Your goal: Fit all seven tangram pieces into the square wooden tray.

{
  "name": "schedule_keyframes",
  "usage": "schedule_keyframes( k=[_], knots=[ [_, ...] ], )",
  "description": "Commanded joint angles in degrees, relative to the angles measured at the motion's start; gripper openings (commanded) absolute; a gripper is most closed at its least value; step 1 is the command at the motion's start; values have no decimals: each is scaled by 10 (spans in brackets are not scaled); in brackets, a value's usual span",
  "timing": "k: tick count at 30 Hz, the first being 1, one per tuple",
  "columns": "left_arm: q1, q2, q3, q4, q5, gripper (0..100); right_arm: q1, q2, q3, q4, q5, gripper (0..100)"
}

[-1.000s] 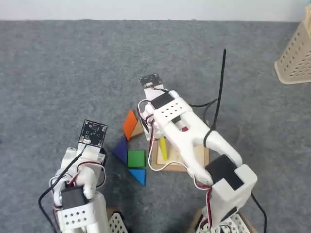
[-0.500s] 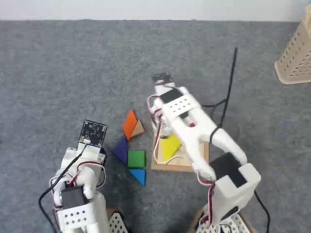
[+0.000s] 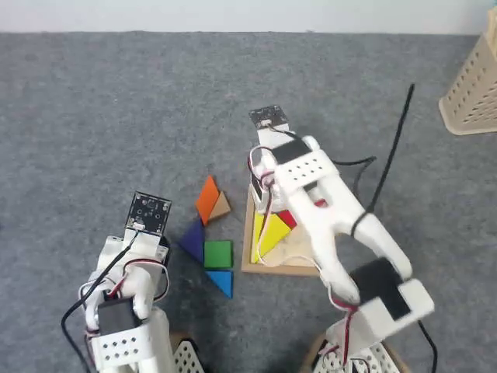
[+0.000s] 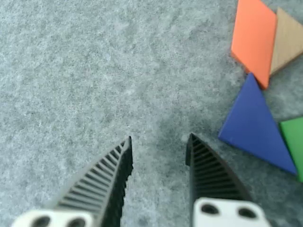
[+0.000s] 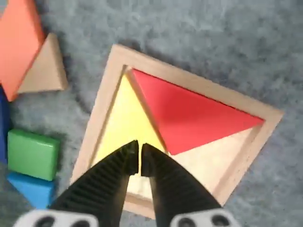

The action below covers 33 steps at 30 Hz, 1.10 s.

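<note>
Grey felt covers the bench, and the square wooden tray [image 3: 281, 269] [image 5: 203, 89] lies on it in front of the right arm [image 3: 311, 186], turned so one side faces the arms. Two pieces lie flat inside it. The yellow triangle [image 3: 268, 233] [image 5: 124, 120] fills the side nearest the loose pieces, and the red triangle [image 3: 288, 220] [image 5: 189, 118] lies along the far side. Two of their short edges meet, and the remaining part of the tray floor is bare wood.

The right hand [image 5: 138, 151] hangs over the tray, its tips above the near edge of the yellow triangle where it meets the bare floor. Its fingers are drawn almost together, with only a thin slit between them and nothing in it.

Five pieces lie on the felt just beside the tray. The orange parallelogram [image 3: 206, 198] [image 4: 253, 38] [image 5: 19, 42] touches the tan triangle [image 3: 222, 207] [image 4: 289, 40] [image 5: 45, 71]. Nearer the arms are the dark blue triangle [image 3: 192, 241] [image 4: 258, 127], the green square [image 3: 218, 253] [image 5: 33, 153] and the light blue triangle [image 3: 222, 281] [image 5: 31, 189], packed close together.

The left hand [image 4: 158, 142] is over bare felt, near the dark blue triangle but not touching it. Its fingers are partly open and hold nothing.

A beige perforated basket [image 3: 474, 85] stands at the far right edge of the bench.
</note>
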Motion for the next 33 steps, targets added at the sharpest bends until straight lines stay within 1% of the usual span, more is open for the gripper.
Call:
schedule_keyframes(
  k=[1, 4, 6, 12, 19, 25, 27, 29, 31, 33],
  knots=[
    [-4, -11, -4, 2, -4, 175, 2, -54, 49, -58, 58, 6],
    [-4, -11, -4, 2, -4, 175, 0, -46, 89, -105, 123, 6],
    [-4, -11, -4, 2, -4, 175, 3, -40, 102, -127, 147, 6],
    [-4, -11, -4, 3, -4, 175, -7, -3, 102, -152, 149, 6],
    [-4, -11, -4, 3, -4, 175, -9, 78, 39, -144, 150, 6],
    [-4, -11, -4, 3, -4, 175, -10, 82, -3, -117, 146, 6],
    [-4, -11, -4, 2, -4, 175, -10, 74, -20, -94, 145, 6],
    [-4, -11, -4, -1, -4, 175, -6, 45, -30, -71, 141, 6],
    [-4, -11, -4, -6, -4, 175, -2, -7, -32, -44, 118, 6],
    [-6, -11, -4, -45, -4, 175, 19, -77, -27, 15, 109, 6]
  ],
)
